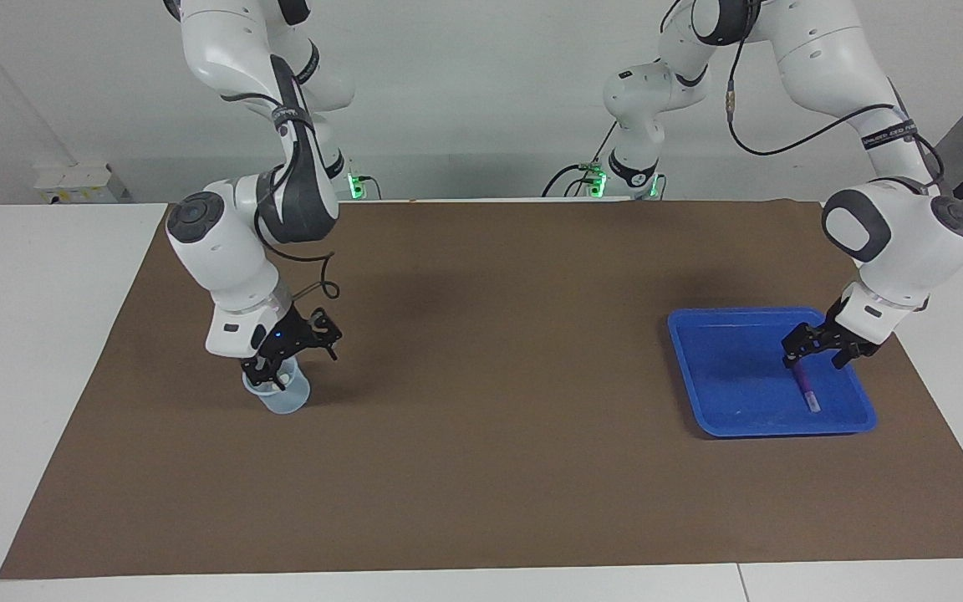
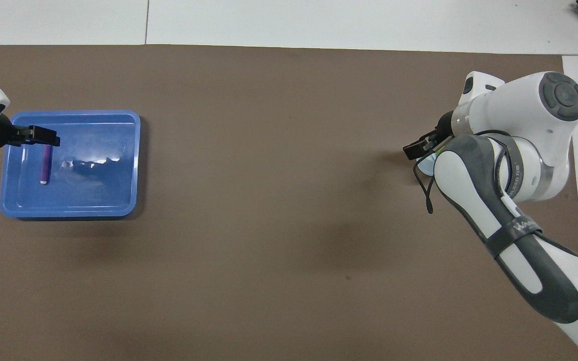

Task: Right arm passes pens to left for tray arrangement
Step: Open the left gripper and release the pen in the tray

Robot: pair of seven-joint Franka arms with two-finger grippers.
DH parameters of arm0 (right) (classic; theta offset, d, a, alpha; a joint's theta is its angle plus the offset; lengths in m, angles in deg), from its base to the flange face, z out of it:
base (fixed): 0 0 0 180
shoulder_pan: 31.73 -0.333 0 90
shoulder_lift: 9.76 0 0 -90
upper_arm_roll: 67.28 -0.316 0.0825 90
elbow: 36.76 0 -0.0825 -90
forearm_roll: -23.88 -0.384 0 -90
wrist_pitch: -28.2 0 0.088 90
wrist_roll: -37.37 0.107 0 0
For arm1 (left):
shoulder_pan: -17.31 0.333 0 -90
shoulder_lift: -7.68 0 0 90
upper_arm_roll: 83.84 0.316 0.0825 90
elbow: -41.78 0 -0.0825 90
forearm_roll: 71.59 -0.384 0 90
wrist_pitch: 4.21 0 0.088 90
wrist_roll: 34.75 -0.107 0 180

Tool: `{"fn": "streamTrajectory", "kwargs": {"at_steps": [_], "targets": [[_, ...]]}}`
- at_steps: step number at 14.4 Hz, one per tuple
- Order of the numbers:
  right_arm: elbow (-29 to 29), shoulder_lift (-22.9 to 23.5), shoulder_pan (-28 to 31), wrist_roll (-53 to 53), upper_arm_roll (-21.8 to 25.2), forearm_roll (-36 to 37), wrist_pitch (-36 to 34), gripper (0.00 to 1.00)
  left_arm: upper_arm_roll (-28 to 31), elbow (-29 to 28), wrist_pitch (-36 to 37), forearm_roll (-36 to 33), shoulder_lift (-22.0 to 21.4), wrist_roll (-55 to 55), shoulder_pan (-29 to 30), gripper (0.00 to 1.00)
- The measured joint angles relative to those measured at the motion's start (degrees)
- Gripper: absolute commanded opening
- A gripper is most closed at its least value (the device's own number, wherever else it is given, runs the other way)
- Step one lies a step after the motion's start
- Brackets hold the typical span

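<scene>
The purple pen (image 1: 807,390) lies in the blue tray (image 1: 699,368) toward the left arm's end of the table. It also shows in the overhead view (image 2: 44,164), inside the tray (image 2: 118,165). My left gripper (image 1: 792,358) (image 2: 43,136) is low over the tray, above the pen's end farther from the robots. My right gripper (image 1: 268,372) (image 2: 417,149), with its blue light on, hovers over a small translucent cup (image 1: 281,397) at the right arm's end of the table. The yellow and green pens are hidden.
A brown mat (image 1: 490,376) covers the table between the cup and the tray. The cup is mostly covered by the right arm in the overhead view (image 2: 425,163). White tabletop borders the mat.
</scene>
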Motion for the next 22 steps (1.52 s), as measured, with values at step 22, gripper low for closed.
{"fn": "streamTrajectory", "kwargs": {"at_steps": [22], "targets": [[1.45, 0.06, 2.52, -1.74, 0.19, -0.01, 0.41, 0.85, -0.58, 14.91, 36.4, 2.43, -14.67, 8.59, -8.96, 0.99]]}}
